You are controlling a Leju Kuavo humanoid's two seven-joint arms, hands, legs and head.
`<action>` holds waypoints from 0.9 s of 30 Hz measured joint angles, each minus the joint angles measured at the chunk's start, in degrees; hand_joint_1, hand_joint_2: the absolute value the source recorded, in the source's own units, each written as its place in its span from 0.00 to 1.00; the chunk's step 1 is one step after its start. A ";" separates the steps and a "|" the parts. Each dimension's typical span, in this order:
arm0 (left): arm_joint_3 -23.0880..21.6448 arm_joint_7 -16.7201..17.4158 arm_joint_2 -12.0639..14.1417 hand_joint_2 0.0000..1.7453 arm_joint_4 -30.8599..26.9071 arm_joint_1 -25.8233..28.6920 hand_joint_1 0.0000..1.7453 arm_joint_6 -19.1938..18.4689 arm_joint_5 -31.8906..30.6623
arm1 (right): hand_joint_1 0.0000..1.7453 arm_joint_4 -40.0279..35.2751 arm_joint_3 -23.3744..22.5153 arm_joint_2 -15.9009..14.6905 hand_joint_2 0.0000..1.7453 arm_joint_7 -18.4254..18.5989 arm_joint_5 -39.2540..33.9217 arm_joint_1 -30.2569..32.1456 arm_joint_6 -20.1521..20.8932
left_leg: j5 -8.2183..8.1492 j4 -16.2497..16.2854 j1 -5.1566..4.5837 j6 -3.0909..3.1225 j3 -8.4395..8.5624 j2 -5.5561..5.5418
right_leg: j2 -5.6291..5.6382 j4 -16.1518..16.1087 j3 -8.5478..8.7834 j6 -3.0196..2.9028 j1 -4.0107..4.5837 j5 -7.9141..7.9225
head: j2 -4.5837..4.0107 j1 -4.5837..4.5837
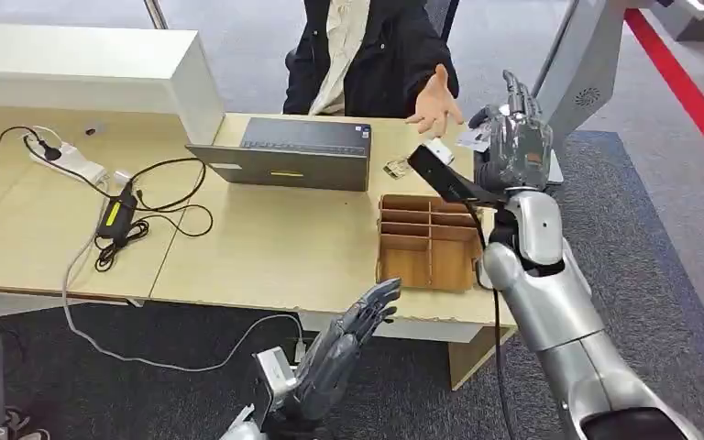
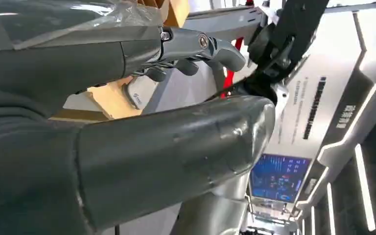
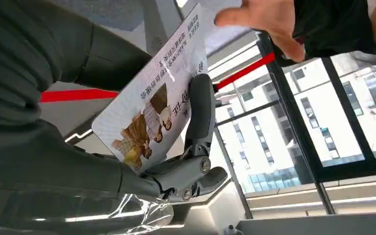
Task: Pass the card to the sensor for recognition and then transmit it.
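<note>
The desk [image 1: 266, 247] carries a laptop [image 1: 284, 154] and a wooden organizer [image 1: 428, 240]. Above its far corner, the right hand [image 1: 513, 137] grips the card [image 3: 152, 103] beside a person's open hand [image 1: 436, 99]. The left hand [image 1: 348, 344] hangs empty below the desk edge, fingers apparently loosely extended.

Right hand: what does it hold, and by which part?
The right hand holds the card, gripped at its picture end; the printed end sticks out toward the person's hand.

- An open grey laptop [image 1: 286, 154] sits on the pale wooden desk [image 1: 238, 247].
- A brown wooden compartment tray [image 1: 429, 240] stands nearby.
- A white power strip [image 1: 66, 160] trails black cables [image 1: 147, 206].
</note>
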 joint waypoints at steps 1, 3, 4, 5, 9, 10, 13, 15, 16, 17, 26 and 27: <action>-0.04 -0.44 -0.17 0.00 0.26 -0.21 0.00 -0.33 0.37 | 1.00 1.33 0.39 0.15 1.00 0.24 0.33 -0.95 0.55 | 0.00 0.00 0.00 0.00 -0.01 0.00 | 0.00 0.00 0.00 0.00 0.00 0.00 | 0.00 0.00; -0.11 -1.16 -0.33 0.00 0.68 -0.59 0.00 -0.83 0.96 | 1.00 4.09 1.03 0.61 1.00 0.50 0.26 -2.77 0.94 | 0.00 0.00 0.00 0.00 -0.02 -0.01 | 0.00 0.00 -0.01 0.00 0.00 0.00 | 0.00 -0.02; -0.17 -1.35 -0.46 0.00 0.96 -0.88 0.00 -0.96 1.18 | 1.00 5.77 1.29 0.83 1.00 0.48 0.20 -3.81 0.83 | 0.00 0.00 0.00 0.00 -0.01 -0.01 | 0.00 0.00 -0.01 0.00 0.00 0.00 | 0.00 -0.04; -0.37 -1.51 -0.57 0.00 1.22 -1.22 0.00 -1.07 1.33 | 1.00 7.34 1.57 1.07 1.00 0.42 0.09 -4.76 0.74 | 0.00 0.00 0.01 0.00 -0.01 -0.01 | 0.00 0.00 -0.01 0.00 0.01 0.00 | 0.00 0.02; -0.79 -2.05 -0.79 0.00 2.19 -1.85 0.00 -1.18 1.81 | 1.00 13.60 2.82 1.84 1.00 0.96 0.28 -7.90 1.81 | 0.00 0.00 0.01 0.00 -0.01 -0.01 | 0.00 0.01 -0.02 0.00 0.01 0.00 | 0.00 0.00; -0.87 -2.16 -0.85 0.00 2.40 -2.01 0.00 -1.27 1.97 | 1.00 15.19 3.02 2.01 1.00 1.29 0.28 -8.66 2.43 | 0.00 0.00 0.01 0.00 -0.02 -0.01 | 0.00 0.01 -0.02 0.00 0.01 0.00 | 0.00 -0.02; -1.16 -2.27 -0.94 0.00 2.93 -2.45 0.00 -1.40 2.27 | 1.00 20.85 3.91 2.54 1.00 2.58 0.44 -11.44 3.45 | 0.00 0.00 0.01 0.00 -0.01 -0.02 | -0.01 0.01 -0.02 0.00 0.01 0.00 | 0.00 -0.02; -1.33 -2.23 -0.96 0.00 3.17 -2.51 0.00 -1.40 2.51 | 1.00 24.19 4.43 2.67 1.00 4.02 0.92 -12.67 3.98 | 0.00 0.00 0.01 0.00 -0.01 -0.02 | -0.01 0.01 -0.02 0.00 0.01 0.00 | 0.00 -0.02; -1.33 -2.10 -0.96 0.00 3.23 -2.51 0.00 -1.40 2.58 | 1.00 25.66 4.79 2.78 1.00 4.66 1.20 -13.10 4.26 | 0.00 0.00 0.01 0.00 -0.01 -0.02 | -0.01 0.01 -0.02 0.00 0.01 0.00 | 0.00 0.00; -1.33 -2.03 -0.96 0.00 3.30 -2.51 0.00 -1.40 2.73 | 1.00 27.09 5.05 2.86 1.00 5.13 1.29 -13.37 4.33 | 0.00 0.01 0.01 0.00 -0.01 -0.01 | -0.01 0.01 -0.02 0.00 0.01 0.00 | 0.00 0.00; -1.42 -1.73 -0.96 0.00 4.06 -2.48 0.00 -1.24 2.88 | 1.00 35.42 6.40 3.12 1.00 6.43 1.31 -14.43 4.24 | 0.00 0.01 0.00 0.00 0.00 -0.01 | 0.00 0.00 -0.03 0.00 0.00 0.00 | 0.00 -0.02; -1.42 -1.73 -0.96 0.00 4.09 -2.48 0.00 -1.24 2.88 | 1.00 36.00 6.60 3.12 1.00 6.43 1.31 -14.56 4.24 | 0.00 0.01 0.00 0.00 0.00 -0.01 | 0.00 0.00 -0.03 0.00 0.00 0.00 | 0.02 -0.02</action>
